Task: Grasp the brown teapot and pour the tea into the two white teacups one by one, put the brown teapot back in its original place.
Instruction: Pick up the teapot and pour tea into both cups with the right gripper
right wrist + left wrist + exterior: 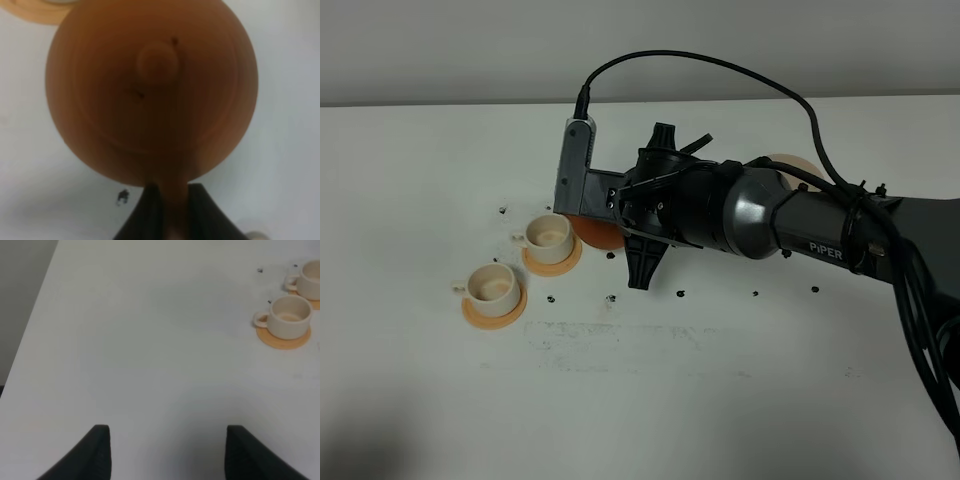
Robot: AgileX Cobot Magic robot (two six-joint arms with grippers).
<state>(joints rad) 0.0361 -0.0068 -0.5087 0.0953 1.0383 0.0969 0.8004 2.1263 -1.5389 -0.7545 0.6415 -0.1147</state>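
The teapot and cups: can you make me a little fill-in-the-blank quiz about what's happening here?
The right gripper is clamped on the ___ of the brown teapot.
The two white teacups each sit on a saucer coloured ___.
The left gripper, jaws open over the table, holds ___.
Missing words: handle; orange; nothing.

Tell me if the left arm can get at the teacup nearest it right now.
Probably yes. Its jaws stand open and empty, and only bare table lies between them and that teacup. The right arm holds the teapot by the other teacup, off this path.
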